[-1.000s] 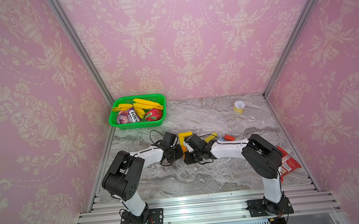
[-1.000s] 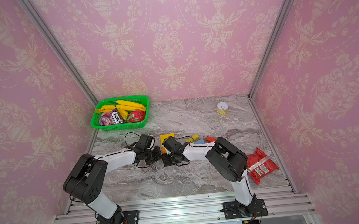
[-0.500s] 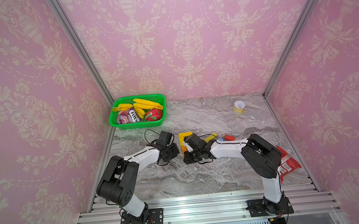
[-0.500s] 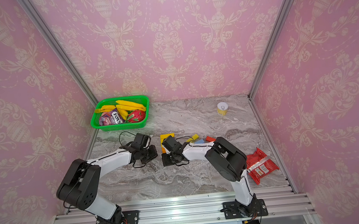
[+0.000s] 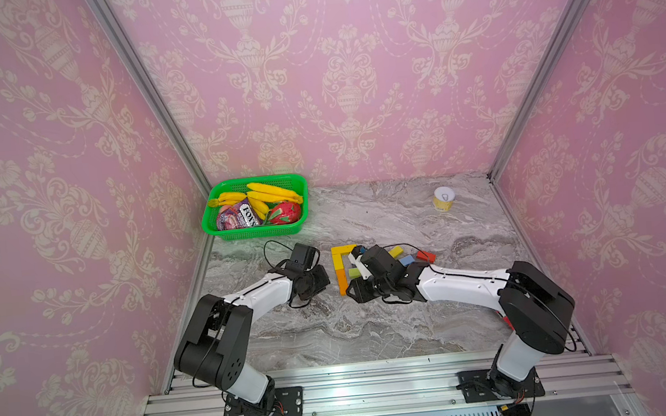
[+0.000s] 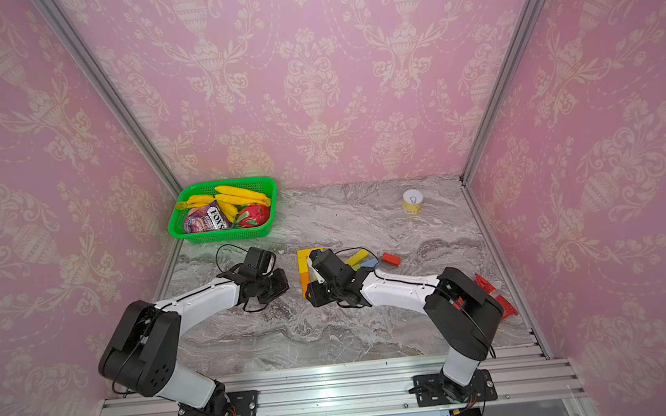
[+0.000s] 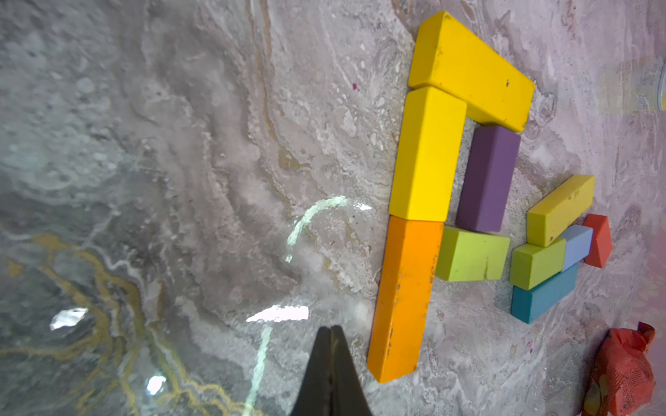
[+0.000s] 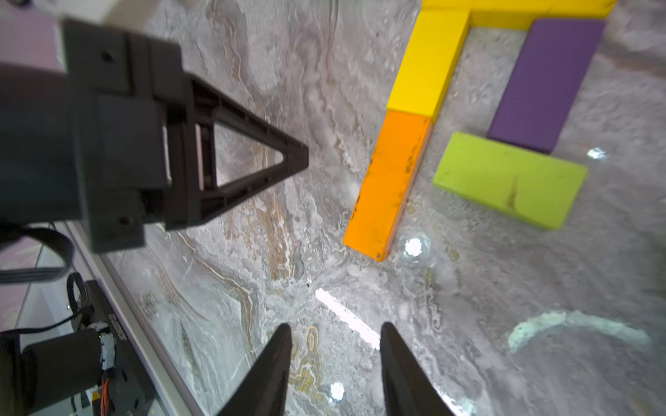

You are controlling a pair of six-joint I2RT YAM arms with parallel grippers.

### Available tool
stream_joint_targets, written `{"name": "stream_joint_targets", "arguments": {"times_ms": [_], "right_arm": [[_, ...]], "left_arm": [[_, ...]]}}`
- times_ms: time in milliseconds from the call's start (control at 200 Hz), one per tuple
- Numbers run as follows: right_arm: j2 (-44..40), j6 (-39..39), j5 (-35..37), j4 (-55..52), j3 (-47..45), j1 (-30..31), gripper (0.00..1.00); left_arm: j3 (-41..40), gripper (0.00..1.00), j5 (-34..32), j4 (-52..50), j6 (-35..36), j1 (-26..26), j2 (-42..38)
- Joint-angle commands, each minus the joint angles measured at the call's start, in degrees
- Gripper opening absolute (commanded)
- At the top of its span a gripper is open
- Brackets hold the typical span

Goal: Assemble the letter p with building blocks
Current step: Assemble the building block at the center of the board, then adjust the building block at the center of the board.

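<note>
Closing the P's bowl, seemingly; right gripper (image 8: 336,327) hovering lower-centre, parted, empty; left gripper (image 7: 331,331) shut, empty. Lime green block (image 8: 510,178) likely needing squaring.

Robot lab test booth, pink damask wallpaper panels (image 5: 352,71), aluminium frame posts (image 5: 144,89), marble-print tabletop (image 5: 375,329), aluminium mounting rail (image 5: 380,386).

Grey marble desk (image 5: 375,329): green basket (image 5: 257,233) upper left, small can (image 5: 443,198) upper right, building blocks (image 5: 341,250) centre, red packet (image 6: 506,308) lower right.
</note>
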Motion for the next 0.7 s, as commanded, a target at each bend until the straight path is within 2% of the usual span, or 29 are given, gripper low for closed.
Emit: {"name": "stream_joint_targets", "arguments": {"times_ms": [0, 195, 395, 545, 690], "right_arm": [[1.7, -3.9, 3.8, -8.8, 2.3, -3.8, 0.47], [3.7, -4.4, 2.9, -9.9, 2.4, -7.7, 0.47], [8.1, -4.0, 0.9, -8.7, 4.3, -8.3, 0.37], [10.9, -3.4, 0.0, -8.5, 6.3, -9.0, 0.25], [11.6, -3.3, 0.1, -9.1, 7.3, -10.1, 0.23]], "left_arm": [[0.1, 0.00, 0.2, 0.2, 1.4, 0.4, 0.8], [1.2, 0.00, 0.5, -0.3, 1.9, 0.3, 1.8], [2.4, 0.00, 0.9, -0.4, 2.0, 0.4, 3.1], [2.8, 0.00, 0.9, -0.8, 2.0, 0.4, 3.6], [3.1, 0.00, 1.0, -0.7, 2.0, 0.4, 4.3]]}}
